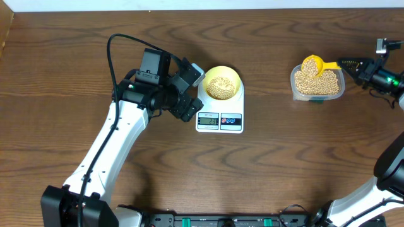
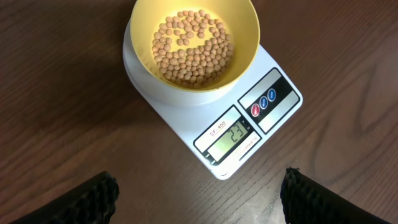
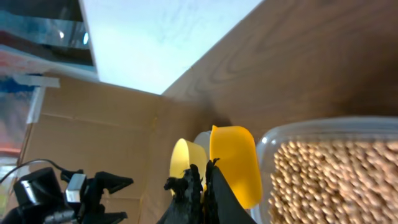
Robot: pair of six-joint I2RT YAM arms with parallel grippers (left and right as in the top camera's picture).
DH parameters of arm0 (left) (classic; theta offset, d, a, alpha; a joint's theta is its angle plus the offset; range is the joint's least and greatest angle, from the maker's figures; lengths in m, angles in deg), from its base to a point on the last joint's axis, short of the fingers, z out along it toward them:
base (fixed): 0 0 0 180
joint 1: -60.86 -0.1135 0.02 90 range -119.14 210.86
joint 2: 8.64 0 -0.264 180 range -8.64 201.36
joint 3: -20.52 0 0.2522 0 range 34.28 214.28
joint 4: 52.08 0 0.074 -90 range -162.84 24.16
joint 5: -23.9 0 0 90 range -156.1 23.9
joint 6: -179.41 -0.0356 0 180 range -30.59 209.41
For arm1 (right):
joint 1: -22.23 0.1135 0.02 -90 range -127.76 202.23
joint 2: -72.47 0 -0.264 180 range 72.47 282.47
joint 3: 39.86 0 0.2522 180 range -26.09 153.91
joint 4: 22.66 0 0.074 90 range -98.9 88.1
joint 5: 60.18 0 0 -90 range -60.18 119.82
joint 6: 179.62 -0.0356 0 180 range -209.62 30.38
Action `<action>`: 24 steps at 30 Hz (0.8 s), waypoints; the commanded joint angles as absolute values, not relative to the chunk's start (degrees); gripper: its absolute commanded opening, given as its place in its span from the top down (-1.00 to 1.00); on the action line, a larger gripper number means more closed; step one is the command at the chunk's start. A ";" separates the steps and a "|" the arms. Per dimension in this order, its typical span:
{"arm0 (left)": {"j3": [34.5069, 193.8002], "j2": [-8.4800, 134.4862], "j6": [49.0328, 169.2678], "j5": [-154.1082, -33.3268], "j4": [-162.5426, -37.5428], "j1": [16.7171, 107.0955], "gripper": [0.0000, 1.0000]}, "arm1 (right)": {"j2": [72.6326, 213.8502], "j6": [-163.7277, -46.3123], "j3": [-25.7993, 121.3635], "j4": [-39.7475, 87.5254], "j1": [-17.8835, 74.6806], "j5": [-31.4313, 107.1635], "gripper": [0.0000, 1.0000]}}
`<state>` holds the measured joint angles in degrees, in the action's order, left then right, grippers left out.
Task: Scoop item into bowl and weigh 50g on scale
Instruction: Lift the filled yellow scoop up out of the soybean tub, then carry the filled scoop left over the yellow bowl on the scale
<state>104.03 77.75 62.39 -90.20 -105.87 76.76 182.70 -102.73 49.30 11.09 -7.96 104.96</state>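
Observation:
The pale yellow bowl (image 1: pixel 222 83) (image 2: pixel 193 43) sits on the white scale (image 1: pixel 219 120) (image 2: pixel 273 99) and holds a layer of beans (image 2: pixel 193 46). The scale's display (image 2: pixel 233 135) reads 23. My left gripper (image 1: pixel 192 89) (image 2: pixel 199 199) is open just left of the scale, and only bare table lies between its fingers (image 2: pixel 87 199). At the far right, my right gripper (image 1: pixel 347 64) (image 3: pixel 205 171) is shut on the handle of a bright yellow scoop (image 1: pixel 314 65) (image 3: pixel 233 162). The scoop carries beans above the clear tub (image 1: pixel 317 82) (image 3: pixel 336 180).
The clear tub is nearly full of beans. A black cable (image 1: pixel 117 50) loops over the left arm. The table's back edge meets a white wall (image 1: pixel 202 5). The left arm (image 3: pixel 68 190) and the bowl (image 3: pixel 183 158) show in the right wrist view.

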 commanded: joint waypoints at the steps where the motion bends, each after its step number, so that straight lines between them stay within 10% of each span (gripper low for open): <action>1: 103.38 77.51 62.02 -90.94 -105.87 76.52 -0.72 | 183.38 -107.88 49.10 8.18 -6.71 108.21 0.98; 24: 103.38 77.51 62.02 -90.94 -105.87 76.52 -0.71 | 183.38 -117.65 49.10 -4.08 5.57 102.99 0.97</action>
